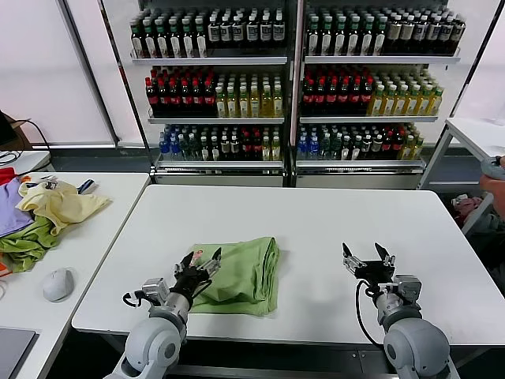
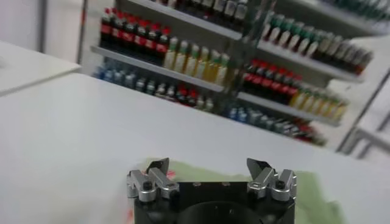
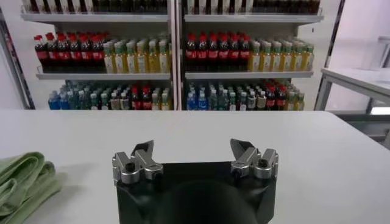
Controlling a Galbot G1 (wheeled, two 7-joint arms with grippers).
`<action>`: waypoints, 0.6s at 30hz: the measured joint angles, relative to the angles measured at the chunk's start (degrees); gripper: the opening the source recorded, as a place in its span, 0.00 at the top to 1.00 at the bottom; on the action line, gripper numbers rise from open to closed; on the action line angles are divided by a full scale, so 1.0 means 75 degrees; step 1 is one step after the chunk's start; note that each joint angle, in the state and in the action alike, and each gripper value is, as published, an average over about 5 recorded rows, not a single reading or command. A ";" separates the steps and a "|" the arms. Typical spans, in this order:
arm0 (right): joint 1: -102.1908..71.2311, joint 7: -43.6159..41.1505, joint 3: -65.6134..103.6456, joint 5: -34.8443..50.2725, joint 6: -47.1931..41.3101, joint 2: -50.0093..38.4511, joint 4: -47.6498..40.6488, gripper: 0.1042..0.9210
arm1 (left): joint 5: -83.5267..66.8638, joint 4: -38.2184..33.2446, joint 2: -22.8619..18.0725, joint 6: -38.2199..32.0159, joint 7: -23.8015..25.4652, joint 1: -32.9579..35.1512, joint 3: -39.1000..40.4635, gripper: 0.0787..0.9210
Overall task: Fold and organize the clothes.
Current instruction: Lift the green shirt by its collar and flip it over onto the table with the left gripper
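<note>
The light green polo shirt (image 1: pixel 241 274) lay folded into a compact bundle on the white tabletop (image 1: pixel 316 229), near the front edge and somewhat toward the left front corner. It looked light, soft and limp, likely to sag and slide open if lifted by one layer. The stacked folds showed along its edge in the right wrist view (image 3: pixel 24 182). A safer hold would probably be a pinch through all the layers at an outer edge, or support from both sides.

The left gripper (image 1: pixel 199 263) hovered at the bundle's left edge with its fingers (image 2: pixel 159 165) spread, holding nothing. The right gripper (image 1: pixel 364 257) waited over bare tabletop near the front edge, well apart from the shirt, its fingers (image 3: pixel 143 148) likewise spread and empty.
</note>
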 measured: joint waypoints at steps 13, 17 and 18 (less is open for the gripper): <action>-0.0010 0.0007 0.0032 -0.0002 -0.0003 -0.0005 0.0062 0.12 | 0.0504 0.0313 -0.0178 0.0226 -0.0510 0.0202 0.0028 0.20; 0.0036 0.0008 0.0034 0.0010 -0.0017 -0.0030 0.0088 0.12 | 0.0241 0.0286 -0.0172 0.0258 -0.0533 0.0283 -0.0017 0.34; 0.0049 0.0008 0.0037 0.0014 -0.0019 -0.0035 0.0088 0.12 | 0.0156 0.0269 -0.0176 0.0265 -0.0530 0.0299 -0.0034 0.37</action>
